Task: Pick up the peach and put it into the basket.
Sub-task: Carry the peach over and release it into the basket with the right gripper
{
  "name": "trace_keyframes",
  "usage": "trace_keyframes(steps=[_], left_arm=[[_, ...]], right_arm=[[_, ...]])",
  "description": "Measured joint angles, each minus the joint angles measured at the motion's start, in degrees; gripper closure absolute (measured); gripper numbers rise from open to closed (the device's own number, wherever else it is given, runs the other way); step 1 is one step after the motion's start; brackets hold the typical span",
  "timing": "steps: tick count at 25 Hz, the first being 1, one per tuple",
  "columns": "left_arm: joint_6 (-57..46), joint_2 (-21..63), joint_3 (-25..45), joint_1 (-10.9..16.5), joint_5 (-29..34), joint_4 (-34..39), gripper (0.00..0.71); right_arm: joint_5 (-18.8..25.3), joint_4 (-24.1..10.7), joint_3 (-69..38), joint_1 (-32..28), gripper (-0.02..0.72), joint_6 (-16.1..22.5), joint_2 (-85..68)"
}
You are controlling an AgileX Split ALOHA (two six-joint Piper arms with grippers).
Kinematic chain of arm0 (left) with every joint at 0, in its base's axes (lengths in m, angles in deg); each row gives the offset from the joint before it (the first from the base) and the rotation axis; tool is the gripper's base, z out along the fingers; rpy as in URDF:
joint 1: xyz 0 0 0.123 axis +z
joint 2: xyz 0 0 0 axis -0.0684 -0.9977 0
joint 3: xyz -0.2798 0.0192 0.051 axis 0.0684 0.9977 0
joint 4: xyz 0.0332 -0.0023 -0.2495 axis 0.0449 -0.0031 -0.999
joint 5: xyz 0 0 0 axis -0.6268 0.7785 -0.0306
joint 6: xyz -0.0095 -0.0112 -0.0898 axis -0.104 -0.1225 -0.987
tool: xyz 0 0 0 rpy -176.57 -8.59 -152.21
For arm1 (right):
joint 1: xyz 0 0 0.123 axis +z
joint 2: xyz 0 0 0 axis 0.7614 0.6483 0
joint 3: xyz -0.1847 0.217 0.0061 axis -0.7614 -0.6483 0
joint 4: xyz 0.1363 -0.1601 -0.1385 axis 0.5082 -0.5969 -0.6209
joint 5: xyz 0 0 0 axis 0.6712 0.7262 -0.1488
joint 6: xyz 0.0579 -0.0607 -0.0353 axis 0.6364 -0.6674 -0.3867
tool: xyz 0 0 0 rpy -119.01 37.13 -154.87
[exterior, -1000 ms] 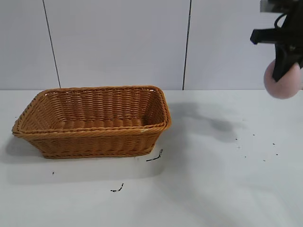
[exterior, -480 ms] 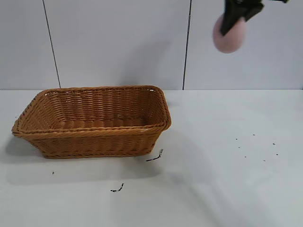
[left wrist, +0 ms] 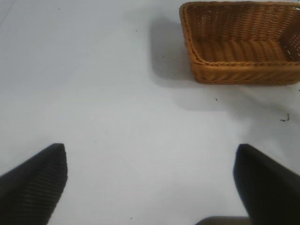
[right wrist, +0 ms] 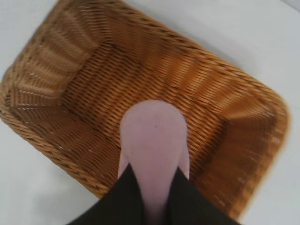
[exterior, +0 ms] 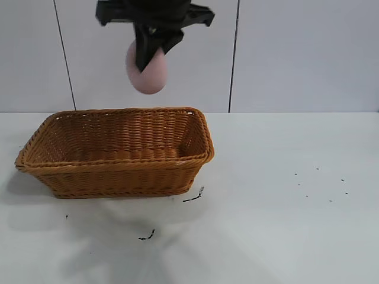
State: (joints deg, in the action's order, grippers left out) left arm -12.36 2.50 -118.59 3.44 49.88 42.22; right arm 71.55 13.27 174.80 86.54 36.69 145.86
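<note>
Fingers of the right gripper (exterior: pixel 148 56) clamp the small pale pink rounded peach (exterior: pixel 146 72), held high over the large orange-brown woven wicker basket (exterior: pixel 118 171). Lift done; lowering and release remain. Left gripper (left wrist: pixel 150 187) idles wide apart above the bench.

Right gripper (exterior: pixel 147 56): matte black housing with a broad crossbar and tapering black jaws. Left gripper (left wrist: pixel 150 180): two wedge-shaped black jaws with finely ribbed faces.
</note>
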Motion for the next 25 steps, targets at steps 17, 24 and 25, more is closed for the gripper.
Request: trace_keyframes(steps=[17, 24, 25], left_arm=[[0.0, 0.0, 0.0, 0.0, 0.0, 0.0, 0.017], [0.0, 0.0, 0.0, 0.0, 0.0, 0.0, 0.017], [0.0, 0.0, 0.0, 0.0, 0.0, 0.0, 0.017]], right_arm=[[-0.33, 0.24, 0.0, -0.06, 0.017, -1.34, -0.47], [2.87, 0.29, 0.07, -3.58, 0.015, -0.47, -8.72], [3.37, 0.23, 0.12, -4.82, 0.015, -0.25, -9.67]])
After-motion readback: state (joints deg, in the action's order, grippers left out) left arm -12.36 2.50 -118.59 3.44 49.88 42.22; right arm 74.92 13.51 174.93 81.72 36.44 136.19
